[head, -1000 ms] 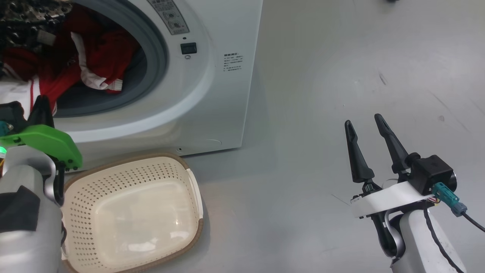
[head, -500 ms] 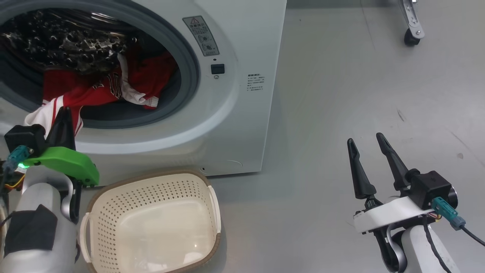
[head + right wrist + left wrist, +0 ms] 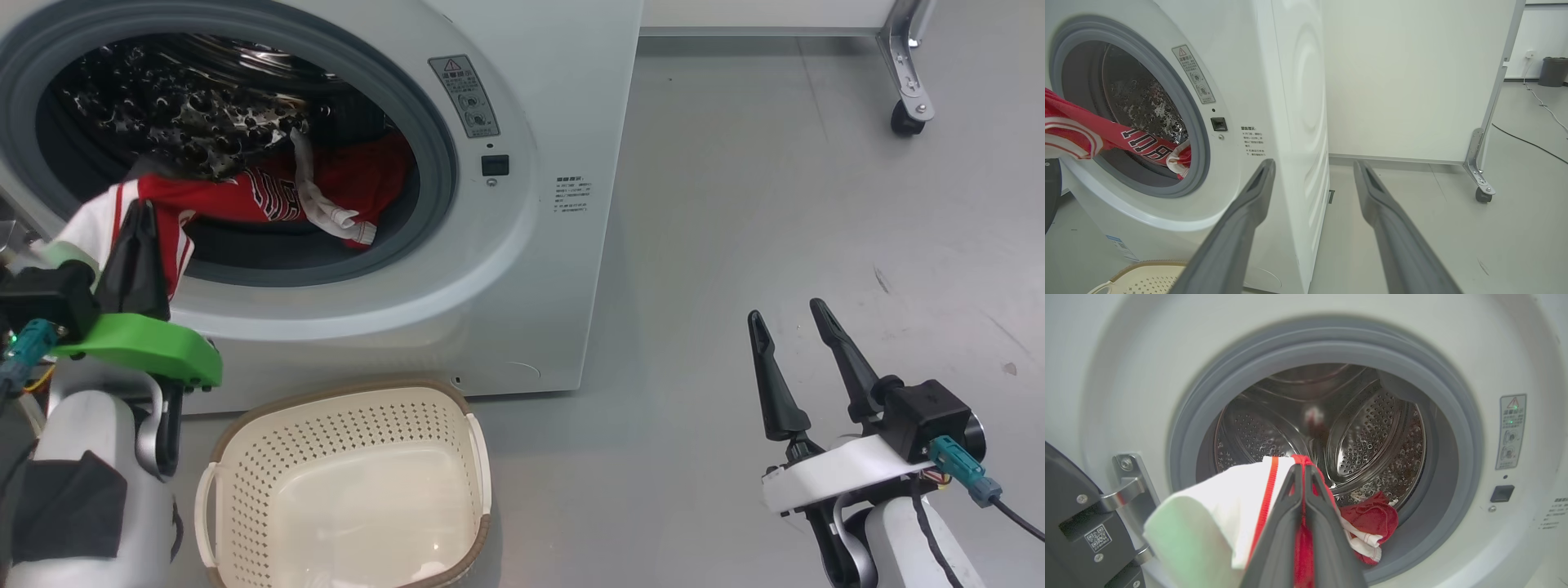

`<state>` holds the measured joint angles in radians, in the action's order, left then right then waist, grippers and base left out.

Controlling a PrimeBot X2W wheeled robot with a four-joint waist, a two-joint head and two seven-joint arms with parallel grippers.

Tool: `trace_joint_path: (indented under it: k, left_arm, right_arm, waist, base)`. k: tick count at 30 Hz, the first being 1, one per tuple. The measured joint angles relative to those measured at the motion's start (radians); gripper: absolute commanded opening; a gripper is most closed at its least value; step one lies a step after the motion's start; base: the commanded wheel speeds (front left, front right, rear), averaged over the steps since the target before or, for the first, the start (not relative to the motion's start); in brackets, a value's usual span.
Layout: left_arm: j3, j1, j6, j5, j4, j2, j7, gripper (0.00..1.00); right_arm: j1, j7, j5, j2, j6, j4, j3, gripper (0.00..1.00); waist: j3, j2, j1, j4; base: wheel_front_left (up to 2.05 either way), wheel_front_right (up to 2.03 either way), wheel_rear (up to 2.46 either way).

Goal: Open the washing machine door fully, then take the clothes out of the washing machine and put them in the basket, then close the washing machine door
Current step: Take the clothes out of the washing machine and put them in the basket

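Note:
The white washing machine (image 3: 563,269) stands open, with its steel drum (image 3: 1363,428) bare at the back. The black washing machine door (image 3: 1073,522) hangs on its hinge at the left. Red clothes (image 3: 269,196) with white trim stretch from the drum out over the grey seal. My left gripper (image 3: 145,208) is shut on the white-and-red end of a garment (image 3: 1229,506), just outside the opening. A red clump (image 3: 1372,518) still lies on the seal. The cream basket (image 3: 326,425) sits empty on the floor below the opening. My right gripper (image 3: 784,309) hangs open over bare floor to the right.
Grey floor spreads to the right of the machine. A white partition on a metal foot with a caster (image 3: 902,122) stands behind it. Beyond the partition are a dark bin (image 3: 1553,71) and a cable on the floor (image 3: 1527,141).
The head camera has shifted, so the machine and basket sit lower and further right. My left gripper, still shut, has drawn the garment further out of the drum. The right gripper stays open.

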<state>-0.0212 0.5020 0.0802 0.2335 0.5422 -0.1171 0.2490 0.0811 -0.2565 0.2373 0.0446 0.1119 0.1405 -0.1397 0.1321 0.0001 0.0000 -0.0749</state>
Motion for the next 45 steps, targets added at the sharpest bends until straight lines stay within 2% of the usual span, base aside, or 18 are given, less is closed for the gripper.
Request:
trace_joint_path:
  k: [8, 27, 36, 45]
  left_arm:
    - [-0.013, -0.015, 0.001, 0.0, -0.169, 0.012, 0.002, 0.0]
    - [-0.013, -0.126, 0.001, -0.011, -0.307, 0.031, 0.003, 0.0]
    - [-0.035, -0.128, 0.001, -0.015, -0.439, 0.041, 0.003, 0.0]
    - [0.011, -0.204, 0.002, -0.015, -0.397, 0.048, -0.001, 0.0]
  right_arm:
    - [-0.009, 0.0, 0.0, 0.0, 0.0, -0.004, 0.0, 1.0]
    - [-0.015, 0.0, 0.0, 0.0, 0.0, -0.005, -0.008, 1.0]
    - [-0.023, 0.0, -0.002, 0.0, 0.001, -0.005, -0.009, 1.0]
    - [-0.023, 0.0, -0.003, 0.0, 0.001, -0.009, -0.009, 1.0]
  waist:
    - [-0.004, 0.0, 0.0, 0.003]
    - [-0.006, 0.0, 0.0, -0.01]
    - [-0.003, 0.0, 0.0, -0.011]
    - [0.004, 0.0, 0.0, -0.01]
  base:
    - [0.0, 0.0, 0.0]
    - [0.0, 0.0, 0.0]
    - [0.0, 0.0, 0.0]
    - [0.0, 0.0, 0.0]
